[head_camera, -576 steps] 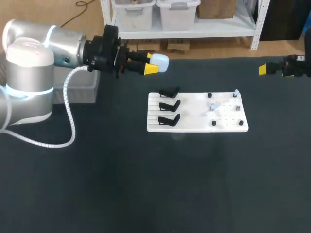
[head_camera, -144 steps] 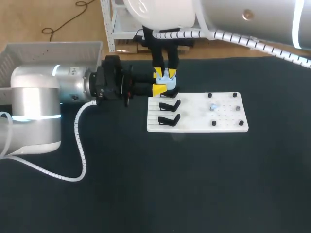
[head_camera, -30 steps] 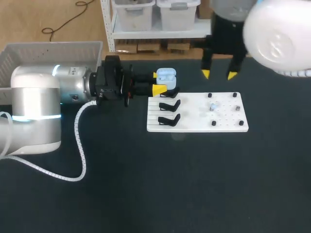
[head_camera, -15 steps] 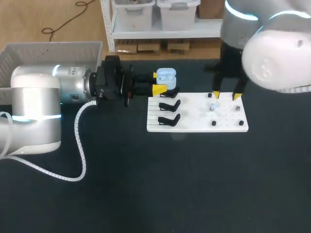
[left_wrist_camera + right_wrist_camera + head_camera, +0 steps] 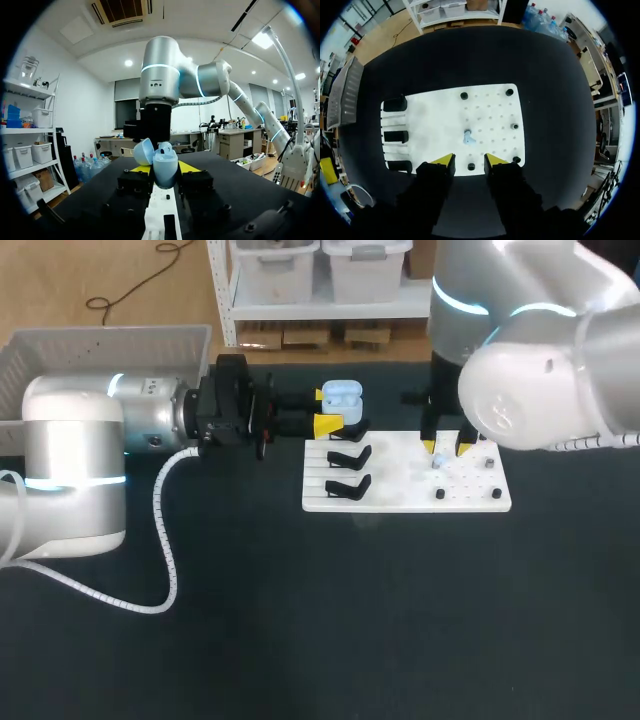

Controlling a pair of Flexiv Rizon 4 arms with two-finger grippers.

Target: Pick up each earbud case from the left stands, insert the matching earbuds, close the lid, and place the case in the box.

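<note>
Earbud case (image 5: 342, 393), lid open, clamped in left gripper (image 5: 325, 410) at 10 o'clock off the white board (image 5: 400, 495). Right gripper (image 5: 446, 448), jaws apart, hangs over the board, earbud (image 5: 467, 136) just ahead.

Black matte table (image 5: 300, 640), plain dark surface

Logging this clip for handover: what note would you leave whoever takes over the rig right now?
Left gripper shut on the earbud case, lid open, near the empty stands.
Right gripper open over the white board, an earbud just ahead of its tips.
Done: case picked up, opened.
Left: insert that earbud, close the lid, place the case in the box.
</note>
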